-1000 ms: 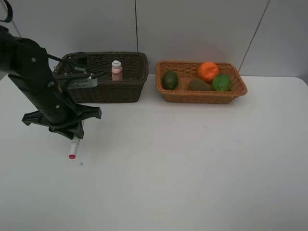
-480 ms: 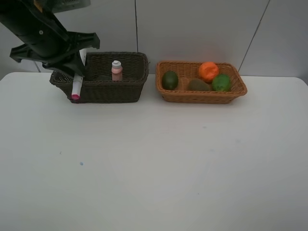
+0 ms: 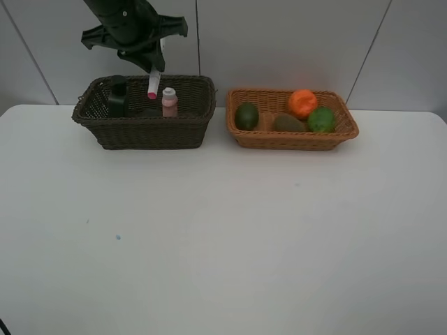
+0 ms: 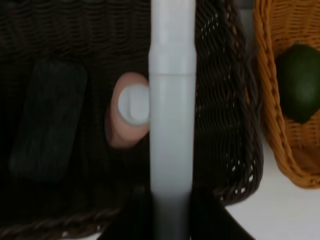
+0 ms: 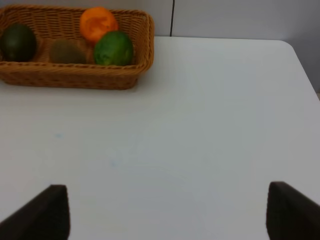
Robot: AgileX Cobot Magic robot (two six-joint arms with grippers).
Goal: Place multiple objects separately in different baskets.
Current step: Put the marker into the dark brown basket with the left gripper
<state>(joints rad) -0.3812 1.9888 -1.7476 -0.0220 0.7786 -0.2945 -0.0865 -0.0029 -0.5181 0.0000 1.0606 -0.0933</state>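
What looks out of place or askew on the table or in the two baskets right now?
Nothing stands out. The white marker hangs tip-down in the left gripper above the dark brown basket, beside the upright pink bottle. The two green fruits, kiwi and orange sit in the tan basket.

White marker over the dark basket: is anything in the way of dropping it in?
The white marker, held by the left gripper, hangs over the dark brown basket. The pink bottle stands close beside its tip; the dark pump bottle sits farther off. Nothing covers the basket.
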